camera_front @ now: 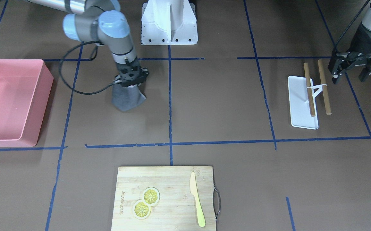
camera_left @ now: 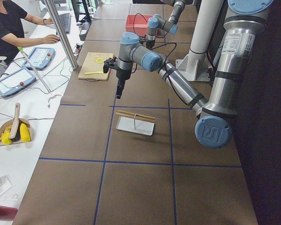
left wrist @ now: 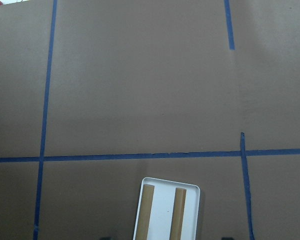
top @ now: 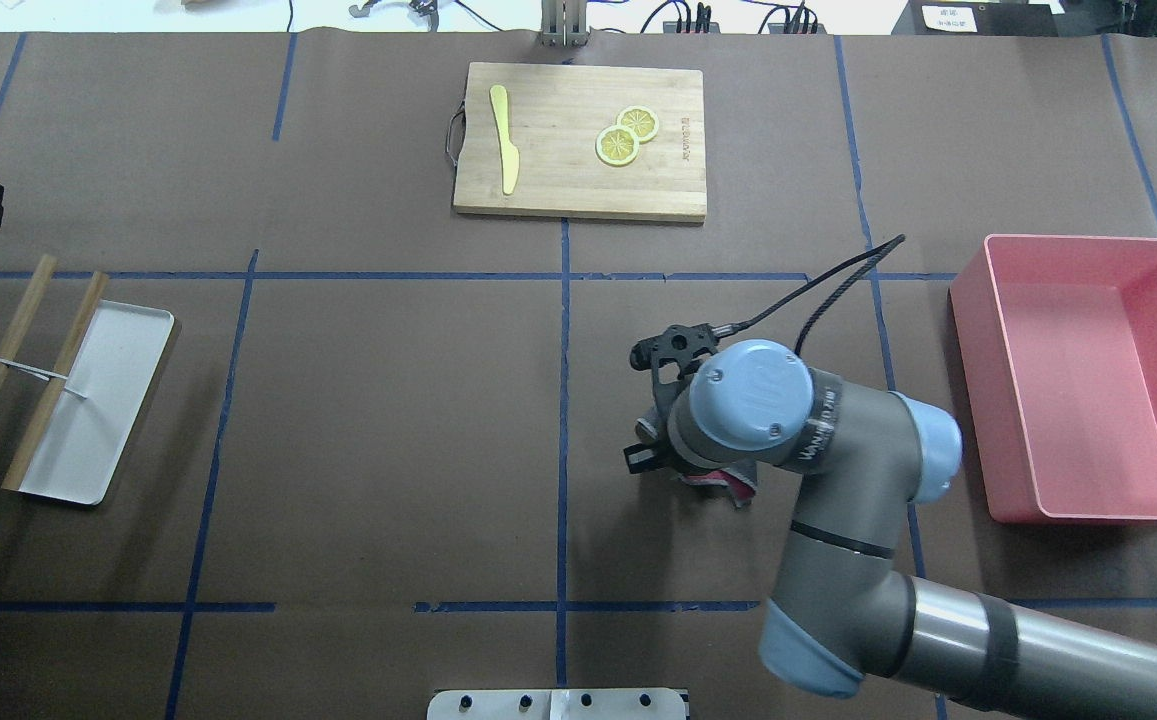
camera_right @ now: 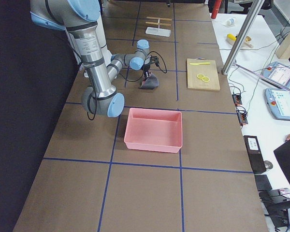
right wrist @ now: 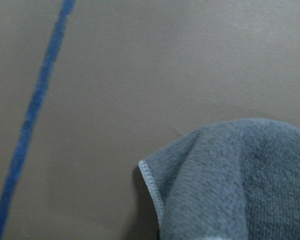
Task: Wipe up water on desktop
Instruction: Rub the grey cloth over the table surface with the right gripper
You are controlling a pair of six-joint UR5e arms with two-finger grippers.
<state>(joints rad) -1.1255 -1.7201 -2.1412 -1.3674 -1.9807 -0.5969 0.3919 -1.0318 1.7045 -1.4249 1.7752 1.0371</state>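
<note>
My right claw (camera_front: 130,83) is clamped on the top of a grey cloth (camera_front: 128,98). The cloth hangs below it, and its lower edge seems to touch the brown worktop (camera_front: 217,106) underneath. I can make out no wet patch, so I can't judge how much wiping remains. Well off to the side, my left claw (camera_front: 350,74) hangs spread and empty beside a white tray (camera_front: 300,109).

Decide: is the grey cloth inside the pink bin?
No, the grey cloth hangs from the right end effector over the desktop, outside the pink bin.
</note>
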